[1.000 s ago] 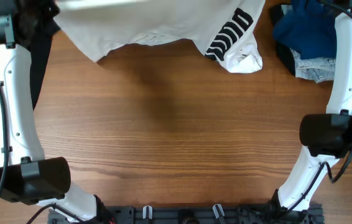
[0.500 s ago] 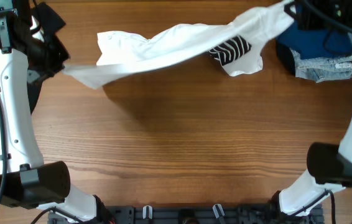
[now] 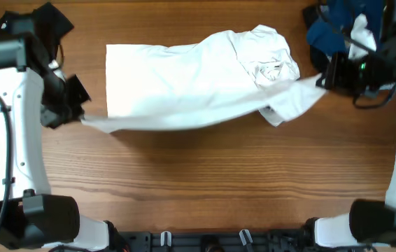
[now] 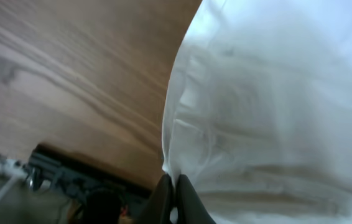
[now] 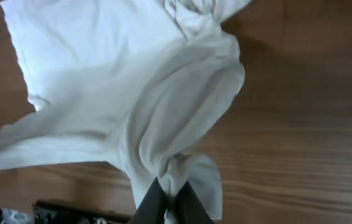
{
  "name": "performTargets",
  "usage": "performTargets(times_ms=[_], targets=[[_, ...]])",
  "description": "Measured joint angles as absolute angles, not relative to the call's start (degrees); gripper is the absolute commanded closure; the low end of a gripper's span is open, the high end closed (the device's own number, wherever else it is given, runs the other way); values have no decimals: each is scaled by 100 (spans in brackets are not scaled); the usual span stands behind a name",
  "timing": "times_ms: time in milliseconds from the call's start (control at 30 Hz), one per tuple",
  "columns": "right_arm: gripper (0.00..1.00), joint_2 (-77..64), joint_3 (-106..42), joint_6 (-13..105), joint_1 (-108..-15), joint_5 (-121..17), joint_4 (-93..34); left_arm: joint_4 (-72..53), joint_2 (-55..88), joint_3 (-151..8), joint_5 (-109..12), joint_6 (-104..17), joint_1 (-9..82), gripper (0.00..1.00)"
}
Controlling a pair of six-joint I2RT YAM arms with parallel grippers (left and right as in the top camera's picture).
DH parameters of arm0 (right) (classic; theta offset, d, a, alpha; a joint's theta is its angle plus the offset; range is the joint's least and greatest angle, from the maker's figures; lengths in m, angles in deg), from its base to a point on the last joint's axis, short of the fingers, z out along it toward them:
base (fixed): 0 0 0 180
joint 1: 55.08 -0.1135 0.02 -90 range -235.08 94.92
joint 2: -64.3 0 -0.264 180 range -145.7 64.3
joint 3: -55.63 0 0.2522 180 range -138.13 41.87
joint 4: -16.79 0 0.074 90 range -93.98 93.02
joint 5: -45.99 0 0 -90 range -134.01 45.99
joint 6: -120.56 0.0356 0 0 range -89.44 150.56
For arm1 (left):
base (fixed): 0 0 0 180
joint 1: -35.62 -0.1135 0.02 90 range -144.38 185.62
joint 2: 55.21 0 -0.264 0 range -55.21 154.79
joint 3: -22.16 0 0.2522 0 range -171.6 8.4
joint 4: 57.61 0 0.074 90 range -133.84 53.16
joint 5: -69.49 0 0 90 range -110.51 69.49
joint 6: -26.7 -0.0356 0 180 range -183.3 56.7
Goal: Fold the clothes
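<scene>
I see white T-shirt (image 3: 184, 87) spread on worktop (image 3: 205, 182), far side, near edge pulled taut. L pincer (image 4: 172, 186) clamped on left corner; R pincer (image 5: 170, 194) clamped on bunched right end, sleeve I think.

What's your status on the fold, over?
Left gripper shut on T-shirt edge. Right gripper shut on opposite end. Shirt strung between them, partly on table. Blue clothes pile close by on that side.

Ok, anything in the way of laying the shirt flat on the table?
Nothing visible. The left gripper and right gripper pinch the T-shirt; the table in front of it is bare wood, and the blue clothes lie beyond its right end.
</scene>
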State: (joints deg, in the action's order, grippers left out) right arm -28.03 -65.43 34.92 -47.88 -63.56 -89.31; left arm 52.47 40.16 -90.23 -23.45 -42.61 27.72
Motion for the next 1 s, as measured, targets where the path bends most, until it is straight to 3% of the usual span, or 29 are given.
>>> performTargets(times_ms=[400, 667, 733, 800, 867, 1000], targets=[[96, -2121, -2476, 3774, -4786, -6140, -8236, 4639, 3837, -6877, -2387, -3713, 3600, 96], [93, -2128, -2168, 4032, -4788, -6081, -7976, 3575, 3824, -5071, -2737, -3112, 3611, 96], [84, -2128, -2168, 4085, -4786, -6056, -7958, 3393, 3821, -4781, -2776, -3011, 3611, 84], [70, -2128, -2168, 4155, -4786, -6019, -7956, 3258, 3821, -4615, -2793, -2957, 3611, 61], [65, -2128, -2168, 4168, -4786, -6000, -7958, 3240, 3821, -4593, -2809, -2902, 3611, 41], [64, -2128, -2168, 4187, -4786, -5995, -7958, 3214, 3821, -4591, -2815, -2828, 3611, 32]])
